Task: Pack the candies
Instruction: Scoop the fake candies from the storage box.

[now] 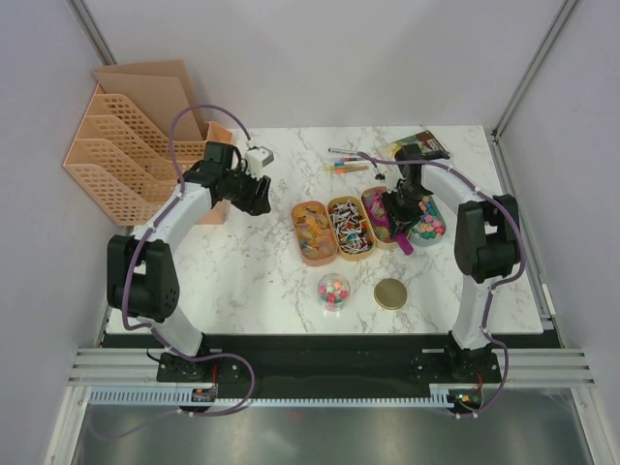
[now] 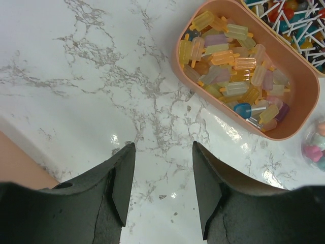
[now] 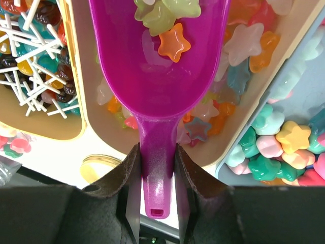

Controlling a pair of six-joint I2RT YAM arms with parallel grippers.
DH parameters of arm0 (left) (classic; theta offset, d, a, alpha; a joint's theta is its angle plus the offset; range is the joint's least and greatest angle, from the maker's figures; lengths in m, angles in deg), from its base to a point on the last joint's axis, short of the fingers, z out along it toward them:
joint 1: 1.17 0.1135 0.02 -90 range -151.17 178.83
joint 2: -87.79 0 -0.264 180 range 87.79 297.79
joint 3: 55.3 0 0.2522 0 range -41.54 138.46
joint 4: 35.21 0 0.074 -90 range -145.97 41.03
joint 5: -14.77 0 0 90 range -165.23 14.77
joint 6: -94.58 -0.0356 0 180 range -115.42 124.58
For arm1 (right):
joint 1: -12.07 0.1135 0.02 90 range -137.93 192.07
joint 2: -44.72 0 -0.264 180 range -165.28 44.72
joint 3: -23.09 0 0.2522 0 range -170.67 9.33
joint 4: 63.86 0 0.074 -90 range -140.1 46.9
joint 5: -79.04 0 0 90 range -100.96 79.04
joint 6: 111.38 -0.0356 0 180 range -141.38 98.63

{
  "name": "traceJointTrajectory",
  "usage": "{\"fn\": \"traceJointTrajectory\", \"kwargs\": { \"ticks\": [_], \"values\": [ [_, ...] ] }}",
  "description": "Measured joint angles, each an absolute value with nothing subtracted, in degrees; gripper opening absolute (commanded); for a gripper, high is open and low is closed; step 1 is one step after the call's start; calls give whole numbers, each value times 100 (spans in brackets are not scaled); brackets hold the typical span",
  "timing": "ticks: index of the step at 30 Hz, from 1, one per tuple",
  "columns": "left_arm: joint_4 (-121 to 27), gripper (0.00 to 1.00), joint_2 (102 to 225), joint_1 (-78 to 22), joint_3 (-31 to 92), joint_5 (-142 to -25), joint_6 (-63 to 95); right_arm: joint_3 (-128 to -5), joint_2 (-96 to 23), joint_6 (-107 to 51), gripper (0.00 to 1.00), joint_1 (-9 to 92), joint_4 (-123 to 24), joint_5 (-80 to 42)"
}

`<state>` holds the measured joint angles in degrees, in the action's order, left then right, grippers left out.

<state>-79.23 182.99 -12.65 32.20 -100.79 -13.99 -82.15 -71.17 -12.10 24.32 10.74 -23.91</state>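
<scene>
Four trays of candies stand in a row mid-table: yellow-orange gummies (image 1: 315, 232), unwrapped lollipops (image 1: 351, 228), orange mixed star bits (image 1: 380, 215) and pastel pieces (image 1: 427, 221). My right gripper (image 3: 156, 188) is shut on the handle of the purple scoop (image 3: 157, 76). The scoop hangs over the star-bit tray (image 3: 249, 71) and holds a few star candies (image 3: 172, 43). My left gripper (image 2: 162, 188) is open and empty above bare marble, left of the gummy tray (image 2: 238, 66). A small clear jar (image 1: 333, 289) with a few candies stands in front of the trays.
A gold lid (image 1: 391, 294) lies right of the jar. Thin coloured pens (image 1: 347, 167) and a dark packet (image 1: 421, 145) lie behind the trays. An orange file rack (image 1: 121, 160) stands at the far left. The table's right edge is near the pastel tray.
</scene>
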Motion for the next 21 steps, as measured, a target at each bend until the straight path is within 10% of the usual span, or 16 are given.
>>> {"fn": "traceJointTrajectory", "kwargs": {
  "ticks": [21],
  "values": [
    [-8203, 57, 18299, -1128, 3633, -9970, -1624, -5750, -5277, -1413, 0, 2381, -1483, -2415]
  ]
}}
